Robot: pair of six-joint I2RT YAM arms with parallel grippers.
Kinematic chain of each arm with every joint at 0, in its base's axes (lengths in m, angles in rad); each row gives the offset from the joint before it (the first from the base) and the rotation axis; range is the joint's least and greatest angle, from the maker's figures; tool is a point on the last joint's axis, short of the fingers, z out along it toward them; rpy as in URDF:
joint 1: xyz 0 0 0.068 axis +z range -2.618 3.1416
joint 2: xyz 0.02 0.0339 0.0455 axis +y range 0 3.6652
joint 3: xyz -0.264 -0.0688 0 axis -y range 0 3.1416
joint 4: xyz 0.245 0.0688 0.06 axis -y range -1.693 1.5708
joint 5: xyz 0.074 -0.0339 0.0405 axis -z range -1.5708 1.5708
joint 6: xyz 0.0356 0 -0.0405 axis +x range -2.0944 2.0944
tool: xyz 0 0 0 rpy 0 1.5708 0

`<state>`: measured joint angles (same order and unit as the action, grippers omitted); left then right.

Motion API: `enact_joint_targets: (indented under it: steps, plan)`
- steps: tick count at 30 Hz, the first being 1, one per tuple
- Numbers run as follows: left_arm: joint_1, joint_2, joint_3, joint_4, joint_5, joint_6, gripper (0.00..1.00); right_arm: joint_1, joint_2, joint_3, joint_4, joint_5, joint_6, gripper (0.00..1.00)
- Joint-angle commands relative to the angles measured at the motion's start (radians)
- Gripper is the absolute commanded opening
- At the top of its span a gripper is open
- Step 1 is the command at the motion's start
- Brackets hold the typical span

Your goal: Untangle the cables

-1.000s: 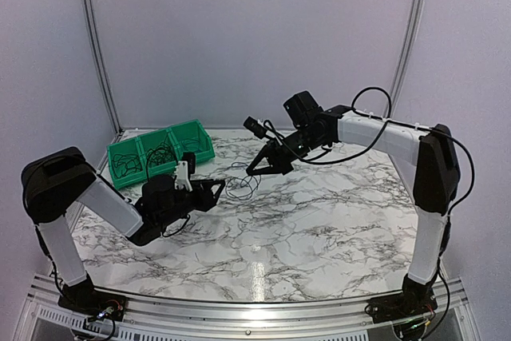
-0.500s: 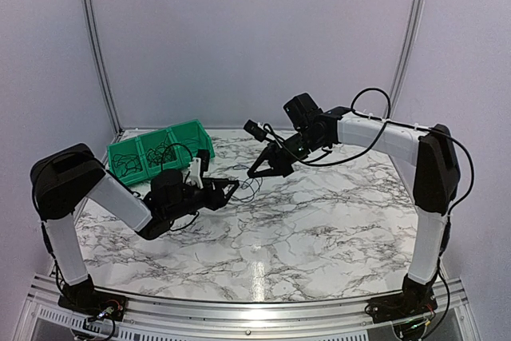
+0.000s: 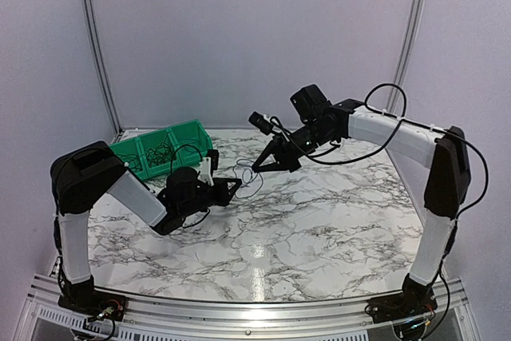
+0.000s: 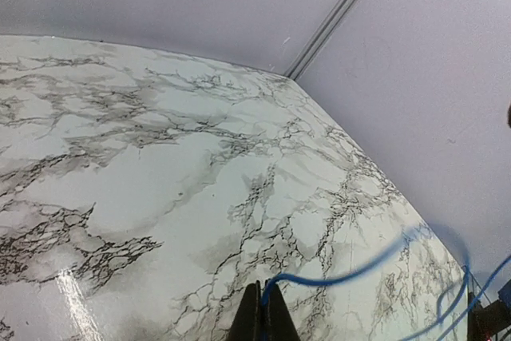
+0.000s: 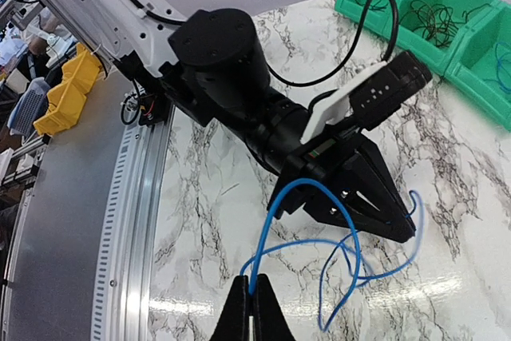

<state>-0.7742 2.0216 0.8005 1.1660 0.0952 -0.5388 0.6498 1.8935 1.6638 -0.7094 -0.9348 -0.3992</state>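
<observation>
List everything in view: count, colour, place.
blue cable: strand count unclear, blue, looped between the two sets of fingers
dark cables: several, black or dark, inside the green bin
green bin: one, three compartments, far left of the table
yellow bin: one, yellow, off the table beyond the rail
table: one, white marble with grey veins
rail: one, silver, along the table's near edge
left arm: one, white and black, reaching in from the left
left fingers: black, shut on the blue cable
right arm: one, white and black, reaching in from the right
right fingers: black, shut on the blue cable
</observation>
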Motion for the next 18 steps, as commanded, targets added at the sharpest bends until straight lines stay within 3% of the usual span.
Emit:
enact_joint_targets:
  steps: [1,7,18]
  plan:
    - [0.02,0.015,-0.031,-0.027,-0.11,-0.07,0.0,-0.012,-0.099,0.072,-0.051,0.0,-0.047,0.0]
    - [0.037,0.005,-0.099,-0.029,-0.167,-0.104,0.0,-0.079,-0.132,0.128,-0.097,-0.013,-0.05,0.0]
    - [0.053,-0.011,-0.162,-0.036,-0.233,-0.133,0.0,-0.177,-0.201,0.072,-0.076,-0.023,-0.045,0.0]
